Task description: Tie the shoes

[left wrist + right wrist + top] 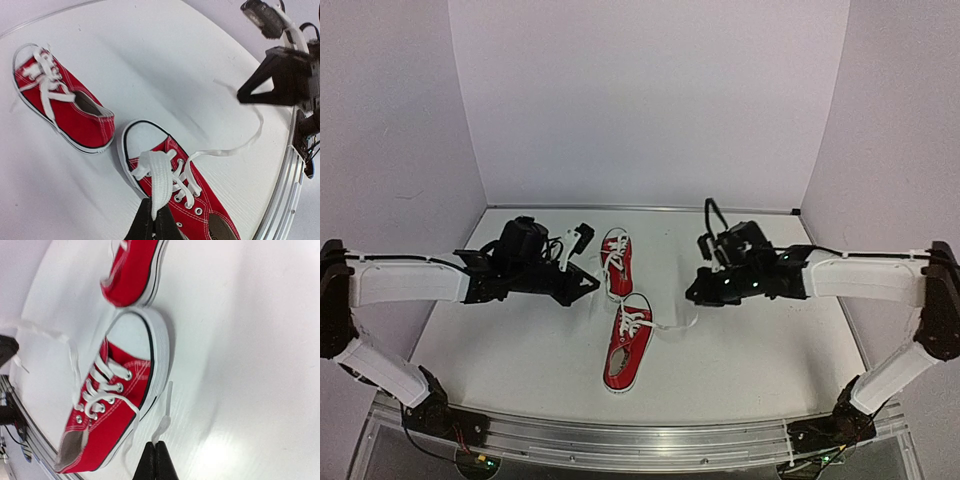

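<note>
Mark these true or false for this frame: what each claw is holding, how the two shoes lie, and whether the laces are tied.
1. The left claw is shut on a white lace of the near shoe. True.
2. The right claw grips the far shoe by its heel. False: it is shut on the near shoe's other lace end.
3. One shoe is stacked on the other. False: both rest on the table, one beyond the other.
4. Both shoes are red with white soles. True.
5. The near shoe's laces are tied in a bow. False: the two ends are drawn apart, one in each claw.
</note>
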